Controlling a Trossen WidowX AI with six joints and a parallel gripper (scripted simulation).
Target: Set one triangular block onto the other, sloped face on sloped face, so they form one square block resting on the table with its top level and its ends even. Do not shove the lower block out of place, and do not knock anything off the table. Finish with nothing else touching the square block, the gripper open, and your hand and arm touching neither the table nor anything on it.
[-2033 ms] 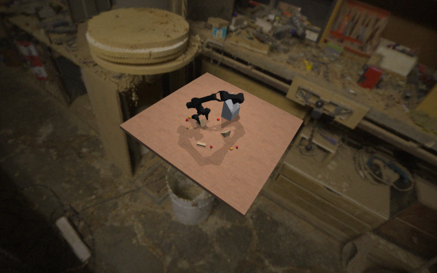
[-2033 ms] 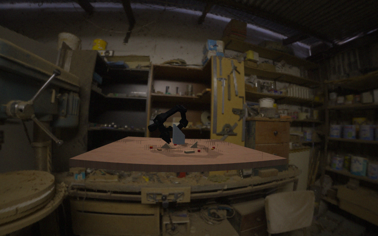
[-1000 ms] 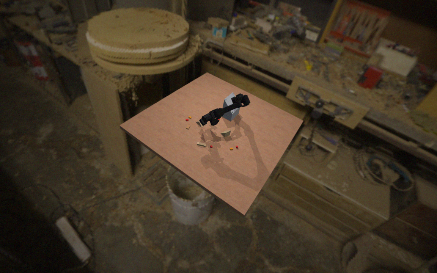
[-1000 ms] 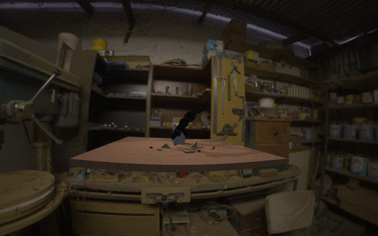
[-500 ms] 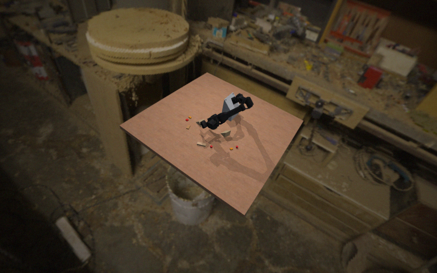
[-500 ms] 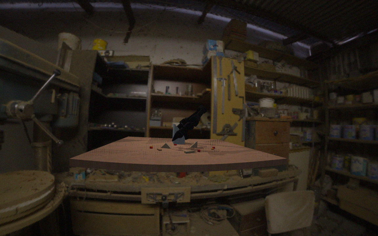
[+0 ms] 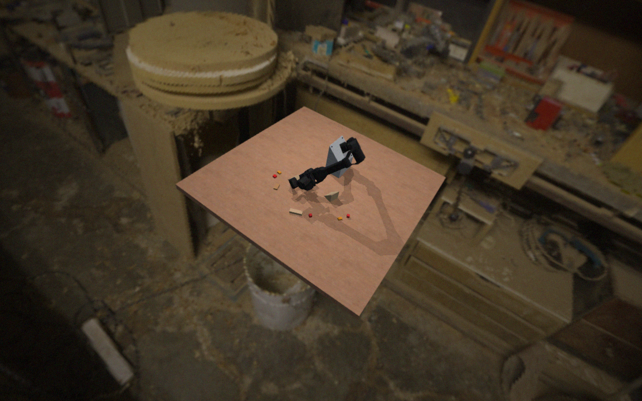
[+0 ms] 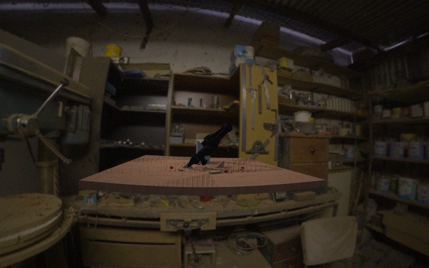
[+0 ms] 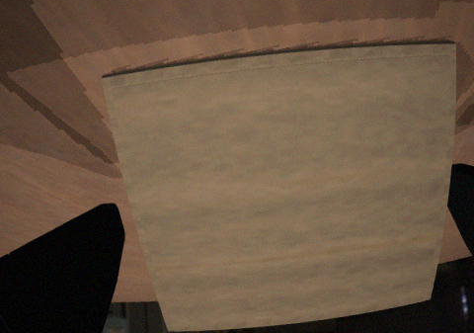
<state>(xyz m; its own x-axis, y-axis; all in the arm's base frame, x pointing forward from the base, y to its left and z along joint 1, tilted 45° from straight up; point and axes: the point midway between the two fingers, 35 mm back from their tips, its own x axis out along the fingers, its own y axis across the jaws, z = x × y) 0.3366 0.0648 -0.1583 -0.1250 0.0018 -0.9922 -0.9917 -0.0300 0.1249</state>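
One triangular block stands on the table; its broad pale face fills the middle of the wrist view, and in the top view the gripper hides it. My gripper is open, low and tilted, with a finger on each side of this block. A slim gap shows at the left finger; the right finger appears very close to the block's edge, and contact is unclear. The other triangular block stands apart, to the right in the top and exterior views.
A pale flat bar and a red cube lie toward the table's front. Another red cube and an orange piece lie right. A small tan piece and a red cube lie left of the gripper.
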